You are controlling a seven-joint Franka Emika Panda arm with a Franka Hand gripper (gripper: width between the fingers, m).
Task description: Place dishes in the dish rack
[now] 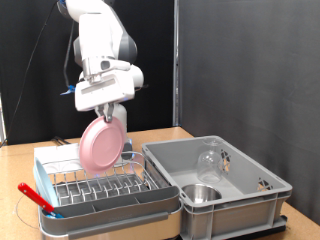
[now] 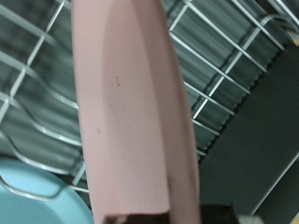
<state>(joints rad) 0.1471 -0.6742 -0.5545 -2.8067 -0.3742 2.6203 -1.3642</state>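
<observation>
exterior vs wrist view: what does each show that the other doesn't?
Only the exterior view: the white robot arm with its tool gripping the top edge of the round pink plate, the deep plain grey crate holding the clear drinking glass and the small shiny steel bowl, and a red-handled utensil at the rack's left end.

Only the wrist view: a close look at the plate's edge hanging over the wires.

Both: the pink plate and the silver wire rack in its dark grey tray.
</observation>
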